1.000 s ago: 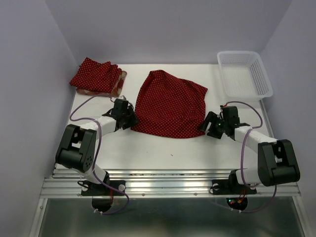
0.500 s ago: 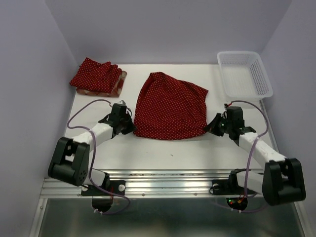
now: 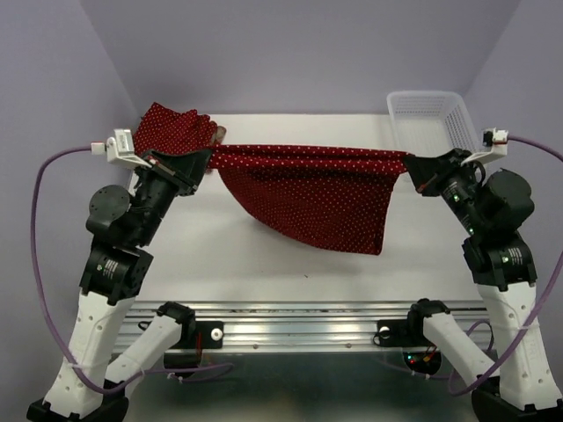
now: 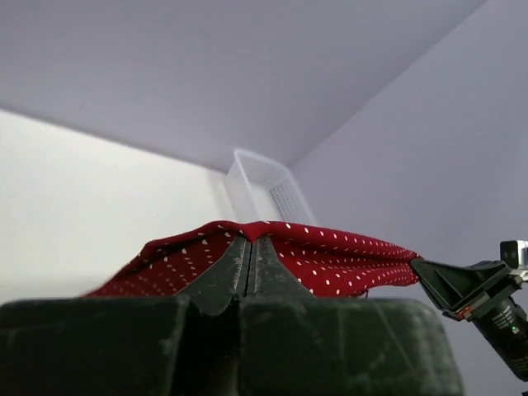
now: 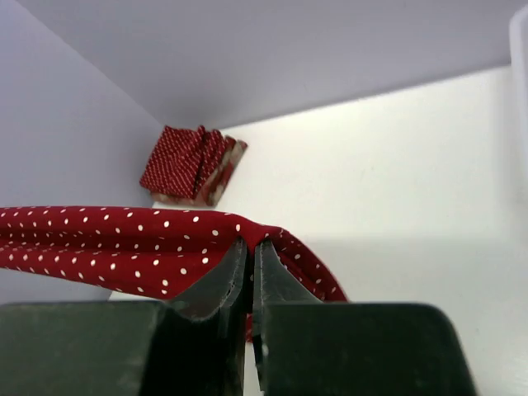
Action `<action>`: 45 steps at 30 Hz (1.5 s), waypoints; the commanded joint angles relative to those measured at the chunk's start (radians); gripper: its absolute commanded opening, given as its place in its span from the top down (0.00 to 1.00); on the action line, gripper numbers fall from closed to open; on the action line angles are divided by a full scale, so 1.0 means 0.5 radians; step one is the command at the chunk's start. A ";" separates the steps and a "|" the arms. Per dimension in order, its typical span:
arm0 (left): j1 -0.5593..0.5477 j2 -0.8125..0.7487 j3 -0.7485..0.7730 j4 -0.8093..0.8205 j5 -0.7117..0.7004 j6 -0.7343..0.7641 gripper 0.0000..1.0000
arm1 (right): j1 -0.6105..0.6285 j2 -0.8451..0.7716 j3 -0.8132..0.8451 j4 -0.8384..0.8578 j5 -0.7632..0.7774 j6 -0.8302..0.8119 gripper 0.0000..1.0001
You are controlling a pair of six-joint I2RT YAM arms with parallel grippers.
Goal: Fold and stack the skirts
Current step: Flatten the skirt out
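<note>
A dark red polka-dot skirt (image 3: 317,193) hangs in the air, stretched taut between both arms, its lower part drooping toward the table. My left gripper (image 3: 204,159) is shut on its left corner; the wrist view shows the cloth (image 4: 330,260) pinched at the fingertips (image 4: 251,241). My right gripper (image 3: 413,166) is shut on the right corner, cloth (image 5: 124,247) draped over its closed tips (image 5: 251,244). At the back left lies a folded polka-dot skirt (image 3: 171,132) on top of a plaid skirt (image 3: 211,151), the pile also seen in the right wrist view (image 5: 194,165).
A white mesh basket (image 3: 435,132) stands at the back right of the white table (image 3: 264,264); it also shows in the left wrist view (image 4: 264,186). Lilac walls close in the left, right and back sides.
Both grippers have shut on the skirt's near corners and risen, lifting it off the table and stretching it between them. The folded pile and basket have not moved.
</note>
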 commanded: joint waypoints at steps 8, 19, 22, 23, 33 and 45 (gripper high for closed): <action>0.068 0.793 0.680 0.131 -0.488 0.269 1.00 | 0.002 0.598 0.561 0.162 0.143 -0.228 0.99; 0.422 1.736 2.348 -0.328 0.045 0.481 1.00 | 0.002 1.495 1.770 0.159 -0.033 -0.440 0.99; 0.440 1.621 2.154 -0.262 0.080 0.511 1.00 | 0.002 1.406 1.633 0.168 -0.051 -0.443 0.99; 0.440 1.550 2.005 -0.207 0.070 0.515 1.00 | 0.002 1.366 1.542 0.174 -0.064 -0.443 0.99; 0.440 0.684 -0.315 0.469 0.036 0.205 1.00 | 0.002 0.823 -0.284 0.509 -0.437 -0.234 0.90; 0.437 -0.064 -1.004 -0.095 -0.144 -0.047 0.01 | 0.020 0.399 -0.543 -0.212 -0.723 -0.262 0.00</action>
